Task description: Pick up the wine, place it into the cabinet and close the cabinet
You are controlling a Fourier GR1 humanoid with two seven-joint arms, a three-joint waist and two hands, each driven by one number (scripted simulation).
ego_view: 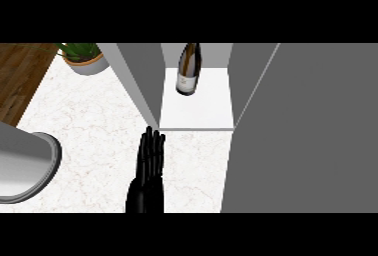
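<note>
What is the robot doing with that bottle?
The wine bottle is already standing on the white shelf inside the cabinet, and nothing is touching it. One black hand hovers flat over the marble counter just in front of the shelf, fingers straight and holding nothing. I cannot tell which hand it is. The big grey cabinet door on the right is open, so closing it is the step left.

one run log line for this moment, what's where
wine bottle: upright in open cabinet | door: open, at right | hand: open, in front of cabinet, holding nothing | close step: not done
</note>
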